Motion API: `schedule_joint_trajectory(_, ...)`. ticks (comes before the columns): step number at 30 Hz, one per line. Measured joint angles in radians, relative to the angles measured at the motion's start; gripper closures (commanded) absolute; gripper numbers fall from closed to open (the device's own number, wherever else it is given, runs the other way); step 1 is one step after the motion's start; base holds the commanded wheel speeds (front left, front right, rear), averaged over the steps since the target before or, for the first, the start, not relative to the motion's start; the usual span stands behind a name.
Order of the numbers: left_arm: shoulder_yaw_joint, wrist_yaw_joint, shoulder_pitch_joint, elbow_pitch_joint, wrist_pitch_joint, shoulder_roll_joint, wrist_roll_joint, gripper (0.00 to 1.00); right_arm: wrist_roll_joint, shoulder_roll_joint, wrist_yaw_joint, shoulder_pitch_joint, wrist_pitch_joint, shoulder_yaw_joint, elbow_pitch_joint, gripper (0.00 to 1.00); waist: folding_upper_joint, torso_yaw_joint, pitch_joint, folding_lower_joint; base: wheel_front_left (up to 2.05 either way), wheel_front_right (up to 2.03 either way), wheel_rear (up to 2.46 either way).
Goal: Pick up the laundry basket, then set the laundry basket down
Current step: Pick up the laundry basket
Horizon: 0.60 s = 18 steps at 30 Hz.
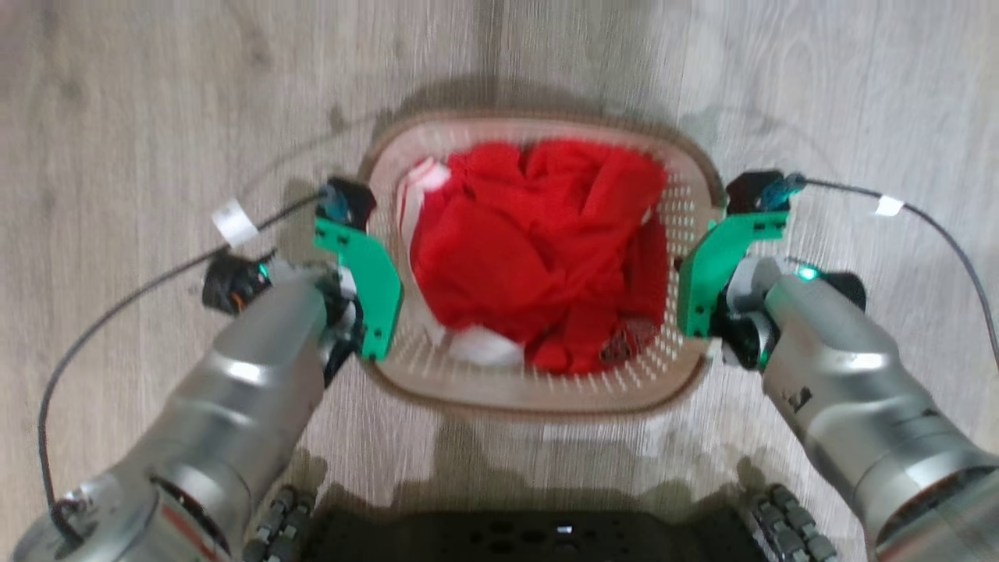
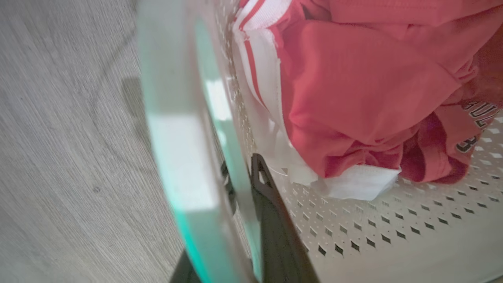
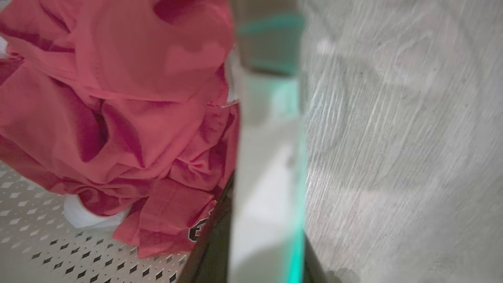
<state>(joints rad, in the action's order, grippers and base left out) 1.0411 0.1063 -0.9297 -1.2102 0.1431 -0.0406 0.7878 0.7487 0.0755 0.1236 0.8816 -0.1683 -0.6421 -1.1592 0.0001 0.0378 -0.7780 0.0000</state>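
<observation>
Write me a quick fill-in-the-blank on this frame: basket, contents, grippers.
The clothes in the laundry basket are mostly ___. The floor beneath is pale ___. The left gripper and right gripper each clamp its rim with one finger outside and one ___ the basket.
Missing: red; wood; inside.

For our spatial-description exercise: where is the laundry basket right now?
Head view, centre: the laundry basket, holding red clothes, lies between the left gripper and the right gripper, whose fingers straddle its side rims.
</observation>
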Motion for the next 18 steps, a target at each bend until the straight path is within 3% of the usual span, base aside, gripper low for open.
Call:
schedule_joint_trajectory(9,0.078,0.007,0.1,0.037,0.105,-0.011,0.061,1.0,0.048,0.008,-0.001,-0.08,-0.165,-0.052,0.02,1.0,0.0,-0.007,0.136,0.0,0.0,0.0,0.0)
schedule_joint_trajectory(18,0.149,0.007,0.185,0.067,0.138,-0.022,0.099,1.0,0.07,0.018,-0.009,-0.188,-0.214,-0.074,0.063,1.0,0.0,-0.006,0.305,-0.0001,0.0,0.0,0.0)
